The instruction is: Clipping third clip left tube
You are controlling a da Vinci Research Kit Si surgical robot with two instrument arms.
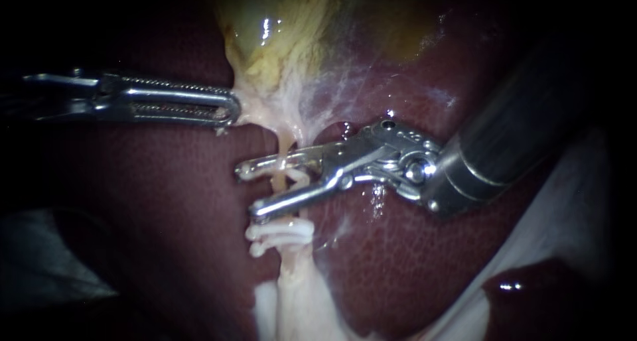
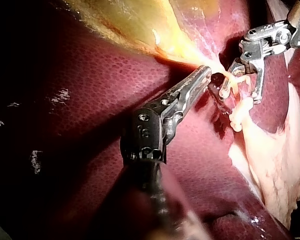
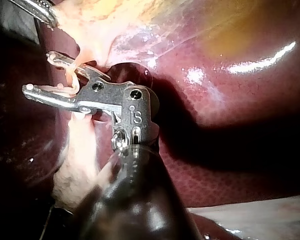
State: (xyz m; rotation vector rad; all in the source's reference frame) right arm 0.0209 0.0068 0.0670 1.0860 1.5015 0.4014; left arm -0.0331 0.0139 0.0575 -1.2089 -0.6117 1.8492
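Note:
A thin pale tube (image 1: 284,148) runs down from the gallbladder neck (image 1: 265,82) over the liver (image 1: 166,202). Two white clips (image 1: 282,235) sit on its lower part. My right instrument (image 1: 251,190) comes in from the right, its jaws standing wide apart across the tube just above those clips. A white clip (image 1: 293,178) lies along both jaws and straddles the tube (image 3: 72,80); the right wrist view shows these jaws (image 3: 38,71) closely. My left instrument (image 1: 225,109) is shut on pale tissue at the gallbladder neck and holds it leftward (image 2: 205,75).
The yellowish gallbladder (image 1: 279,29) fills the upper middle. Pale fatty tissue (image 1: 292,301) spreads below the clips. A white sheet (image 1: 564,208) lies at the lower right behind the right shaft (image 1: 504,135). Dark liver surrounds the tube on both sides.

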